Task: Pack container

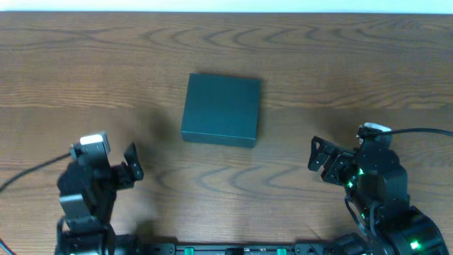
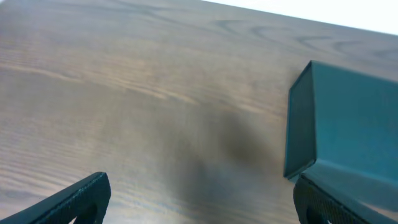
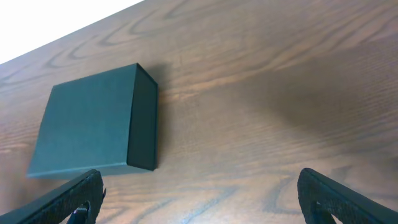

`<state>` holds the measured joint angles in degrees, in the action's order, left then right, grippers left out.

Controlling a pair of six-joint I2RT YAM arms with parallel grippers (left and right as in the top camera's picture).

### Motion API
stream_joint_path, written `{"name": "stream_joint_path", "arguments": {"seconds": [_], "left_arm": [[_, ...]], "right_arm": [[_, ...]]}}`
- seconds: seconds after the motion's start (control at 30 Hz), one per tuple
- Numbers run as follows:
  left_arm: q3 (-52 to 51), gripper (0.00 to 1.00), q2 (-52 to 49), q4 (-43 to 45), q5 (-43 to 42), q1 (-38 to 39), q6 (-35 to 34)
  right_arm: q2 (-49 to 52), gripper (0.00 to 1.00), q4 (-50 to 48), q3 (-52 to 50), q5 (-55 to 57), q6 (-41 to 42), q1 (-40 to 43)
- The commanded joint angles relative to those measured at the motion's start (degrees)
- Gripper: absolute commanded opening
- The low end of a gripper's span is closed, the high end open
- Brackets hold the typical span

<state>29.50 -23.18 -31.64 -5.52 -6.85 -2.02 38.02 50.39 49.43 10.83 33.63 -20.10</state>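
Note:
The container (image 1: 221, 110) is a dark teal square box with its lid down, lying flat near the middle of the wooden table. My left gripper (image 1: 133, 164) stands open to the container's lower left, well apart from it. Over on the lower right my right gripper (image 1: 320, 157) is open too, also clear of the box. In the left wrist view the container (image 2: 348, 118) fills the right edge, beyond the wide-spread left gripper (image 2: 202, 186). From the right wrist the container (image 3: 90, 124) lies at the left, ahead of the empty right gripper (image 3: 199, 180).
The wooden table (image 1: 340, 64) runs to a white back edge at the top of the overhead view. A black cable (image 1: 417, 130) trails from the right arm toward the right edge. No snack packs or other objects show.

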Motion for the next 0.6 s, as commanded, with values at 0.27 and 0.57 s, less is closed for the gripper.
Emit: {"name": "stream_joint_path", "arguments": {"seconds": [0.27, 0.57], "left_arm": [[-15.13, 0.95, 15.93, 1.73, 0.37, 0.24, -3.34], [-20.57, 0.95, 23.04, 1.7, 0.55, 1.51, -3.39]], "right_arm": [[-0.17, 0.99, 0.2, 0.17, 0.09, -0.7, 0.42], [-0.17, 0.99, 0.2, 0.17, 0.07, -0.7, 0.42]]}}
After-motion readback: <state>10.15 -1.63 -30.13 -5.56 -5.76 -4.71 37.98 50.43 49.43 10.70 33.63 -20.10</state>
